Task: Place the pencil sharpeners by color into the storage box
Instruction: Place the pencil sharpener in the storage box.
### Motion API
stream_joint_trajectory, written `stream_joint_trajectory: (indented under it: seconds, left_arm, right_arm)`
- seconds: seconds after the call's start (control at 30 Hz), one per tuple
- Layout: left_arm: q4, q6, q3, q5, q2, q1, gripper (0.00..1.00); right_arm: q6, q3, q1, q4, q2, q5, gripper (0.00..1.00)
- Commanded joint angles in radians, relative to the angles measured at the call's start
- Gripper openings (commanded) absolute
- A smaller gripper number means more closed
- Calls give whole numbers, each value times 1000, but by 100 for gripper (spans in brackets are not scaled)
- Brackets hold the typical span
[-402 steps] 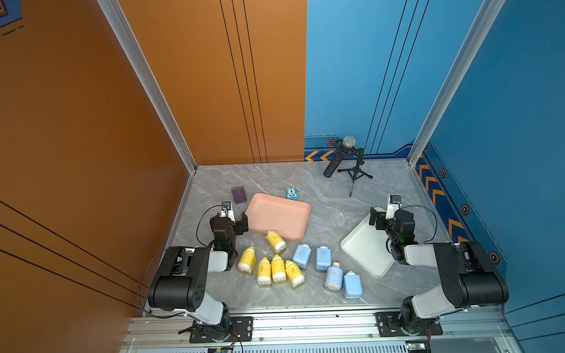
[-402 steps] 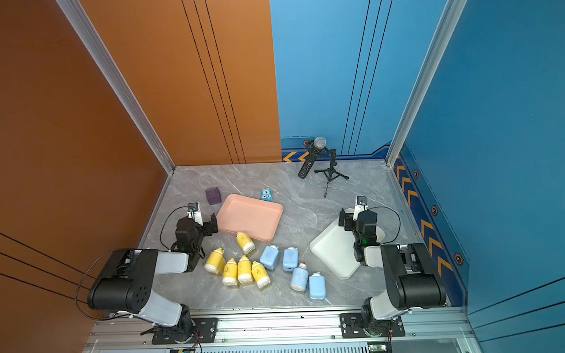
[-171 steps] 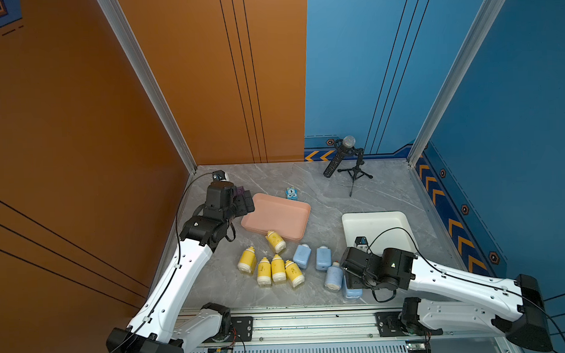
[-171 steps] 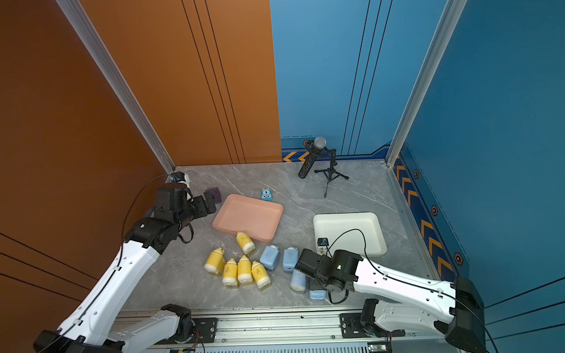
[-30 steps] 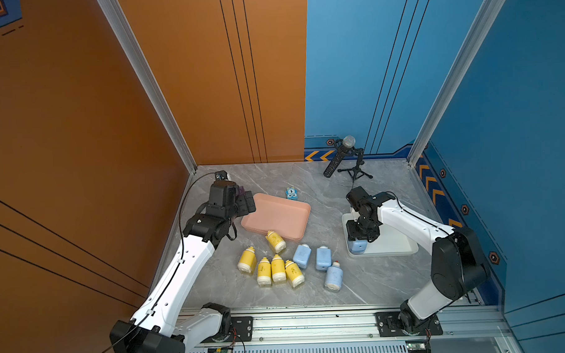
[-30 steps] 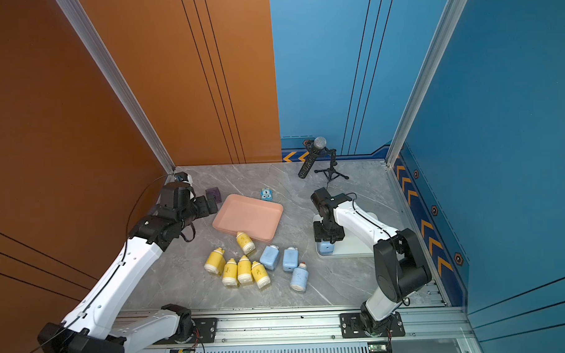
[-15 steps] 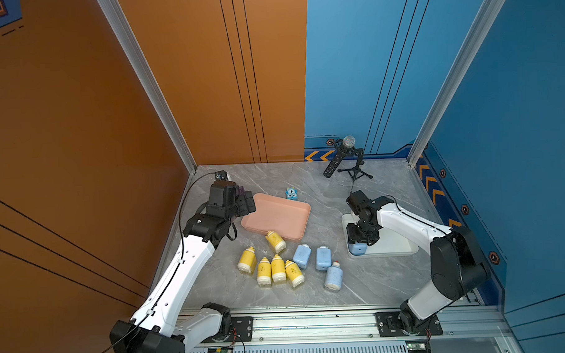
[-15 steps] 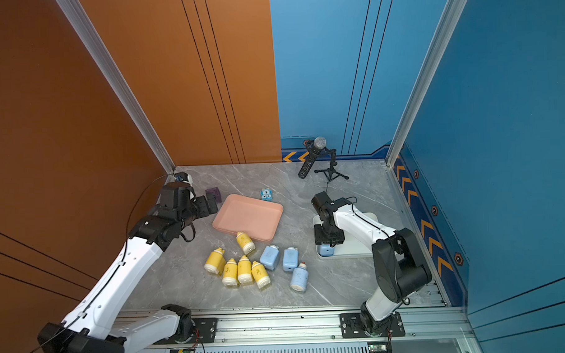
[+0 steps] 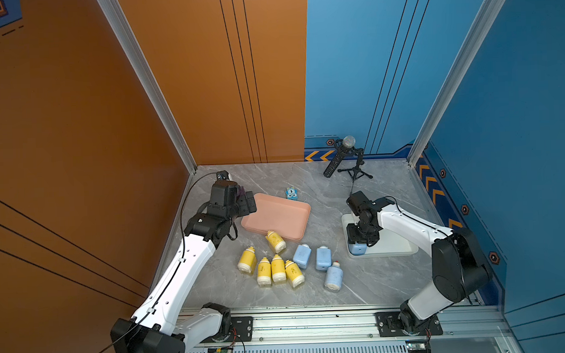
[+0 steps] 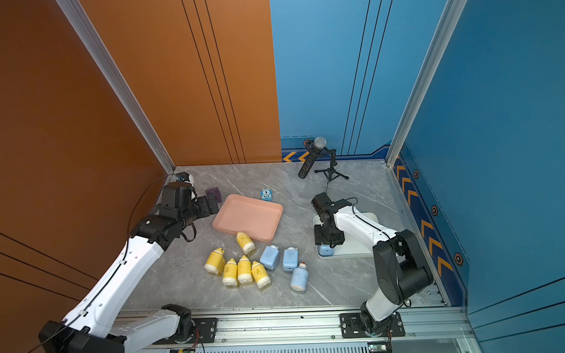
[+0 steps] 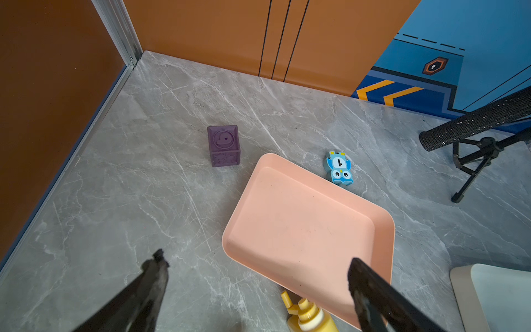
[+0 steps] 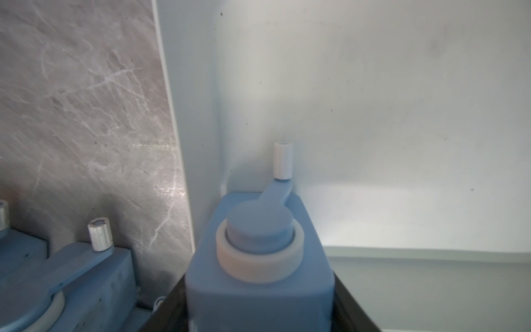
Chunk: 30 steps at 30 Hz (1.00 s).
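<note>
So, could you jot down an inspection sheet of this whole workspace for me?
Surface: grey marbled table.
Job's things: five yellow sharpeners, three blue sharpeners loose; held sharpener inside white tray; pink tray empty.
Clutter: purple cube, blue toy, microphone on tripod.
Pincers: left pincer open, empty; right pincer shut on held sharpener.
Cables: black cable loops off the left arm.
Surroundings: orange wall, blue wall, metal rail.
</note>
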Motion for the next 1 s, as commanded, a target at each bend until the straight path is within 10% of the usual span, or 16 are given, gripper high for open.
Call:
stream_joint_trajectory:
  seconds: [0.0, 0.97]
  left_arm:
    - [-15, 12, -14, -7, 1, -6, 98]
    - [-13, 10, -13, -4, -3, -10, 98]
  right_arm:
    - [13, -32, 15, 23, 1, -7, 46]
    - [20, -19, 38, -39, -103, 39, 75]
